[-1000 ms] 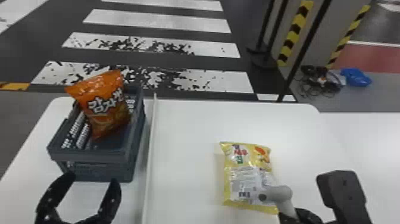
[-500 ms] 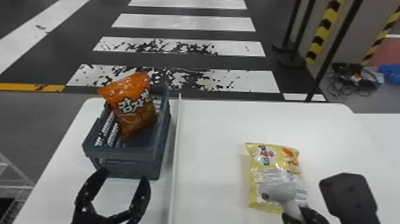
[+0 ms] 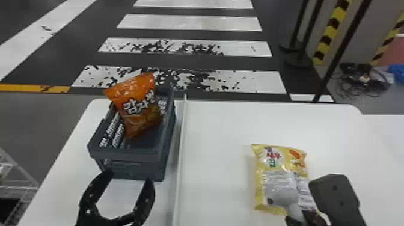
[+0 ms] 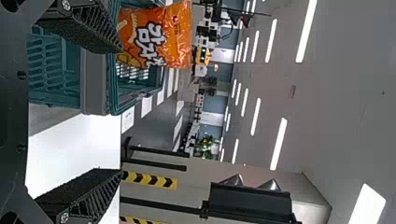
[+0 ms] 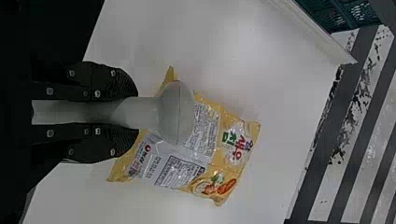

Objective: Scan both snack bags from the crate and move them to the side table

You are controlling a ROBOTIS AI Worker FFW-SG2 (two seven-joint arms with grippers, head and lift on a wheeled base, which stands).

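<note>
I've brought my right gripper (image 3: 302, 217), clamped on the scanner (image 3: 282, 196), nearer the crate (image 3: 136, 171). My empty left gripper (image 3: 128, 178) gapes wide near the crate.

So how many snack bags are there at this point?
2. The orange bag is tilted in the crate; the yellow bag lies on the white table, below the scanner. Anything behind the orange bag would be hidden.
</note>
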